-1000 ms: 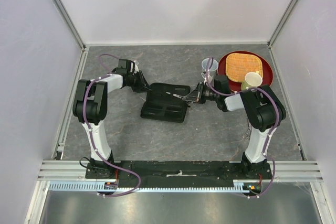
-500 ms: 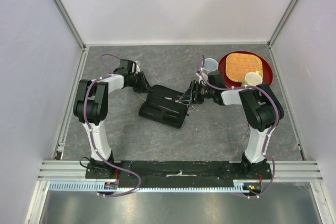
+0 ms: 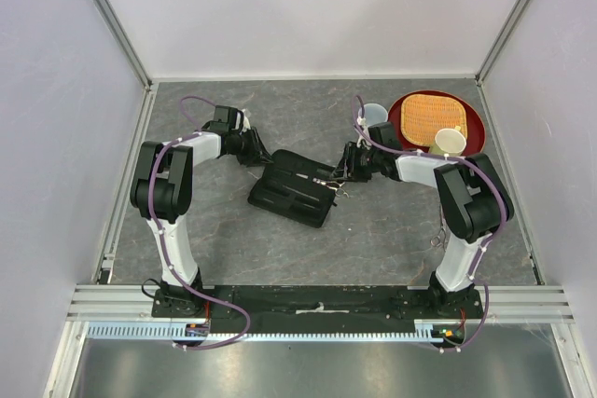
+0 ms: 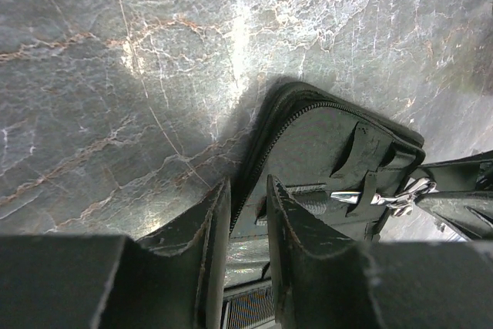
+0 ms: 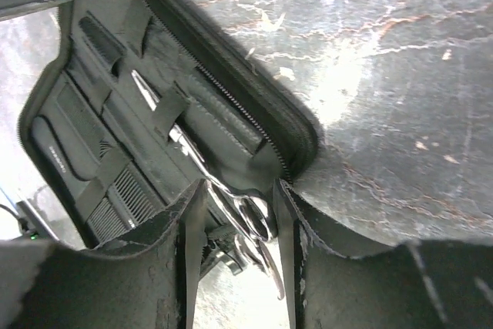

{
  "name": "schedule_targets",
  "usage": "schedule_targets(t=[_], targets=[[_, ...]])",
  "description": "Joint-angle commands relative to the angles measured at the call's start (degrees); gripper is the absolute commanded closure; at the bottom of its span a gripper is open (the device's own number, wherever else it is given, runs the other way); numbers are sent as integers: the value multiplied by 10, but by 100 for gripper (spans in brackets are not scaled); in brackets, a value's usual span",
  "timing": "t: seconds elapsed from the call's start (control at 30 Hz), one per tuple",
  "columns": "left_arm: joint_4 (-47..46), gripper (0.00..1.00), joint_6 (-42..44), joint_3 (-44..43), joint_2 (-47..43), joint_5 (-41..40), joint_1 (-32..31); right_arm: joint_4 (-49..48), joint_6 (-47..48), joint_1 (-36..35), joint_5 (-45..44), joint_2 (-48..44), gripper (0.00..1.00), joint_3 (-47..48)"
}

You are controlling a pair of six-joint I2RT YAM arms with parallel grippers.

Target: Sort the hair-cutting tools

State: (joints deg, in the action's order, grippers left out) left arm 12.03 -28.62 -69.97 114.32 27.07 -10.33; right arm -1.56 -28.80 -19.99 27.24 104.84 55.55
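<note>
The grey stone bench (image 3: 373, 230) carries everything. Near its middle lies the black folding case (image 3: 292, 189), opened flat and turned at a slant. At the far right sits a red tray (image 3: 471, 123) with a woven mat (image 3: 432, 116) on it, a pale cup (image 3: 450, 141) on its near rim and another cup (image 3: 373, 116) just beside its left edge.

My left tool (image 3: 258, 154) is at the case's far left corner, jaws narrow, with the zippered rim running in between them; I read that as a pinch on the rim. My right tool (image 3: 343, 171) is at the case's right edge, jaws apart, not pinching.

Between its jaws lie the finger loops of the silver scissors (image 5: 202, 166), blades tucked under a strap inside the case. A black comb (image 5: 123, 198) sits under a strap in the neighbouring pocket.
</note>
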Motion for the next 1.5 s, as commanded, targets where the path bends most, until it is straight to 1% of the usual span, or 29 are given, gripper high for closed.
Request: schedule_targets(t=[0.0, 0.07, 0.13, 0.17, 0.2, 0.3, 0.33, 0.37, 0.47, 0.63, 0.83, 0.87, 1.0, 1.03, 1.13, 1.4, 1.47], targets=[[41, 67, 12, 12, -9, -18, -4, 76, 46, 4, -77, -4, 53, 17], [42, 67, 12, 14, -11, -18, -4, 81, 47, 4, -90, -9, 53, 18], [41, 67, 12, 16, -10, -17, -4, 81, 47, 4, -99, -14, 47, 18], [42, 67, 10, 16, -10, -15, -4, 82, 48, 4, -106, -20, 41, 18], [41, 67, 10, 17, -9, -11, -5, 84, 48, 3, -112, -23, 39, 18], [42, 67, 8, 18, -10, -10, -4, 91, 48, 2, -127, -34, 37, 19], [42, 67, 8, 18, -10, -10, -4, 94, 47, 1, -135, -37, 38, 20], [43, 67, 9, 19, -11, -10, -4, 104, 47, -1, -141, -40, 46, 21], [45, 67, 7, 19, -12, -8, -4, 125, 48, -5, -157, -45, 55, 25], [45, 67, 7, 18, -13, -4, -5, 136, 36, -9, -154, -42, 57, 39], [45, 67, 5, 18, -11, 4, -5, 146, 26, -22, -153, -37, 62, 65], [45, 67, 5, 18, -11, 5, -4, 154, 25, -27, -156, -33, 65, 68], [47, 67, 4, 18, -9, 10, -5, 167, 27, -37, -152, -18, 70, 83], [46, 67, 3, 19, -9, 9, -4, 172, 26, -38, -152, -15, 74, 84], [46, 68, 1, 22, -9, 13, -5, 178, 23, -44, -149, -9, 80, 89], [45, 67, 1, 25, -6, 16, -9, 190, 27, -58, -154, 3, 84, 101], [45, 67, 1, 25, -7, 15, -10, 191, 30, -63, -159, 5, 91, 106]])
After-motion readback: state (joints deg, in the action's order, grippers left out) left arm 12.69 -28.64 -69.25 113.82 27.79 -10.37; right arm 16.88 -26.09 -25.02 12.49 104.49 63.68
